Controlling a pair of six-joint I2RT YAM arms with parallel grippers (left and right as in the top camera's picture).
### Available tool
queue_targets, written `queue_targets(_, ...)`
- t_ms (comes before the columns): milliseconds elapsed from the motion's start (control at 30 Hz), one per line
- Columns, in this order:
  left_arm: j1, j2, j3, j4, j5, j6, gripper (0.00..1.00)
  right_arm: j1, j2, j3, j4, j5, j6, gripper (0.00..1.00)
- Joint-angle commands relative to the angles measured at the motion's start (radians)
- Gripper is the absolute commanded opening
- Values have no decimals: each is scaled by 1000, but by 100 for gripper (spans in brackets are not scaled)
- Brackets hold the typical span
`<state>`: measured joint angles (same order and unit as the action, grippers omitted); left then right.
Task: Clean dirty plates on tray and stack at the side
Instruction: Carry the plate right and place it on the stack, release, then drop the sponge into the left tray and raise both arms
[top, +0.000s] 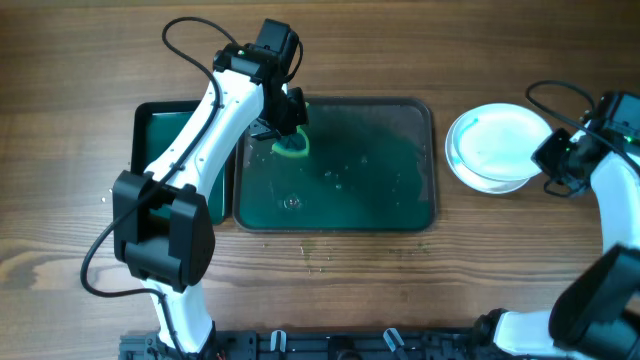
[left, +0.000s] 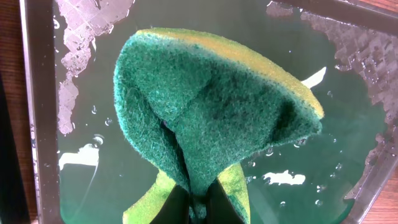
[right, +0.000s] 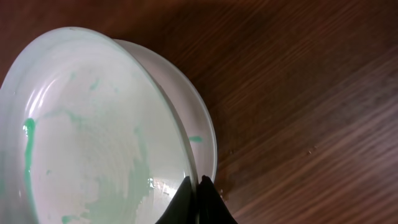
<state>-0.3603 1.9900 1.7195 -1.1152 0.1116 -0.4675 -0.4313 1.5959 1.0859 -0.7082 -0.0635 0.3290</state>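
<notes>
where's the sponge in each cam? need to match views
Overhead: sponge at the tray's top-left corner, in the left claw.
Left wrist: fills the centre, pinched near its middle.
Right wrist: not in it; only plates and table.
Shared landmark: the wet green tray, in overhead and left wrist.

My left arm (top: 215, 110) reaches from its base at the near edge toward the far side. The elbow sits low and the wrist is folded over, so the left jaws point downward. Left jaws: closed tight, pinching the sponge (left: 211, 112) near its middle. My right arm (top: 612, 200) rises along the right side, wrist turned inward, right jaws aimed leftward. Right jaws: closed, nipping the rim of a white plate (right: 93, 124).
</notes>
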Motion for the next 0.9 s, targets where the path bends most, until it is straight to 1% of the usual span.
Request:
queue_targets(0, 2, -7, 1, 1, 15, 19, 4, 0, 85, 0, 19, -17, 14, 5)
queue_targets(33, 2, -7, 1, 1, 15, 19, 4, 0, 101, 0, 18, -24, 11, 6)
queue_targets(67, 2, -7, 1, 1, 15, 19, 4, 0, 114, 0, 13, -24, 11, 10)
queue_targets(167, 2, -7, 1, 1, 15, 19, 4, 0, 126, 0, -3, -36, -3, 31)
queue_targets(200, 2, -7, 1, 1, 15, 19, 4, 0, 124, 1, -9, -47, -14, 37)
queue_targets(233, 2, -7, 2, 1, 15, 19, 4, 0, 121, 3, -16, -64, -15, 40)
queue_targets(367, 17, -17, 6, -4, 15, 20, 4, 2, 98, 60, -98, -179, -30, 43)
queue_targets(400, 26, -26, 14, -16, 14, 22, 4, 6, 84, 83, -117, -237, -62, 45)
queue_targets(500, 59, -61, 45, -62, 14, 85, 4, 28, 44, 129, -153, -327, -116, 58)
queue_targets(633, 119, -133, 59, -159, -9, 223, 4, 102, -26, 159, -167, -342, -168, 63)
queue_targets(767, 191, -158, 59, -244, -85, 300, 4, 187, -53, 159, -176, -336, -199, 65)
queue_targets(867, 260, -157, 46, -255, -101, 311, 4, 248, -47, 159, -179, -334, -198, 66)
